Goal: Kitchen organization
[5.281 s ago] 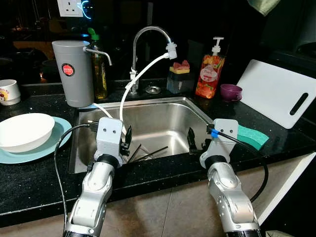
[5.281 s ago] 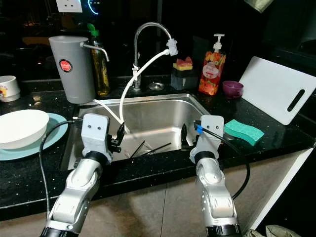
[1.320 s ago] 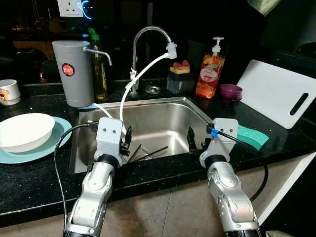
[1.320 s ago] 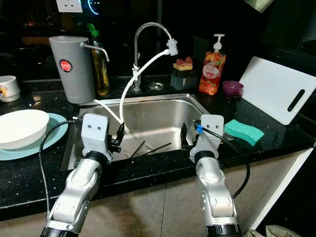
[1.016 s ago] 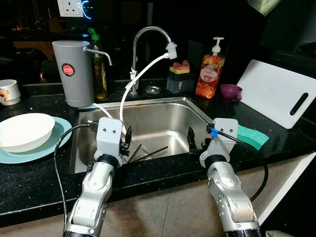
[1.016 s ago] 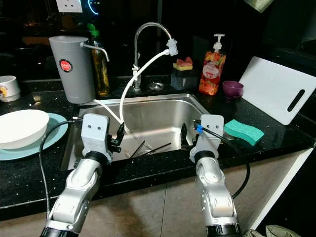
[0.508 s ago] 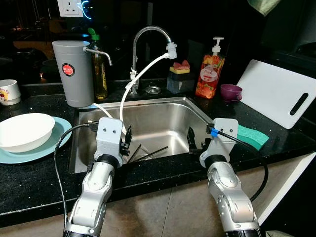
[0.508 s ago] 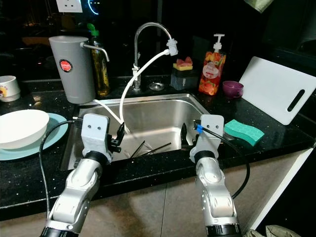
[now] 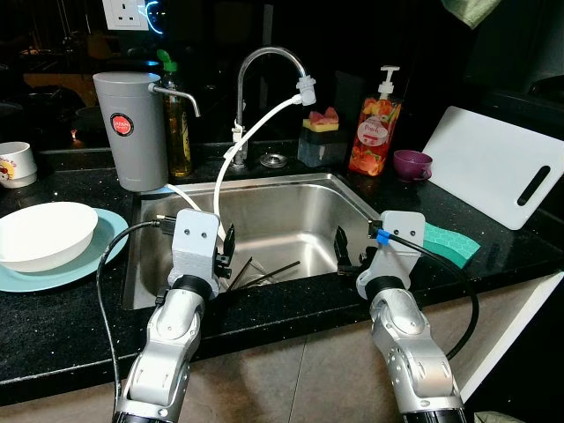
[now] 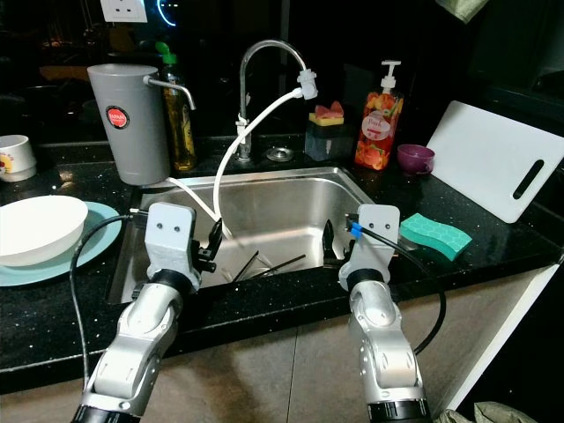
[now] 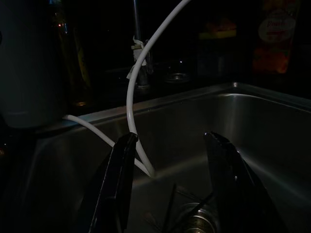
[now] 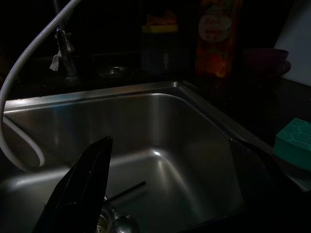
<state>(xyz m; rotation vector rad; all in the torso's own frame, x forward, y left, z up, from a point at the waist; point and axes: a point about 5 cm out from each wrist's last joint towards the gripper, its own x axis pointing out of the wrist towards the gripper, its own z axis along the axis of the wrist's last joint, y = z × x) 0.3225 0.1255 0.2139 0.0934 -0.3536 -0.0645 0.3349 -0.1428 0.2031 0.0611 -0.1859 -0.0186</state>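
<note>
A steel sink (image 9: pixel 282 211) lies in the black counter in front of me, with thin dark chopsticks (image 9: pixel 269 272) on its floor near the drain. My left gripper (image 9: pixel 227 250) hangs open over the sink's front left part; its wrist view has the two fingers (image 11: pixel 119 179) spread wide above the drain. Over the front right part my right gripper (image 9: pixel 342 249) also stands open and holds nothing. A white bowl (image 9: pixel 42 233) rests on a teal plate (image 9: pixel 99 242) on the counter at the left. Beside the sink's right rim lies a green sponge (image 9: pixel 449 242).
A grey jug (image 9: pixel 131 129) and an oil bottle (image 9: pixel 180 123) stand behind the sink's left corner. The tap (image 9: pixel 264 70) carries a white hose (image 9: pixel 238 150) into the sink. Soap bottle (image 9: pixel 374 128), purple cup (image 9: pixel 411 164), white cutting board (image 9: pixel 493 163) at right; mug (image 9: pixel 15 164) far left.
</note>
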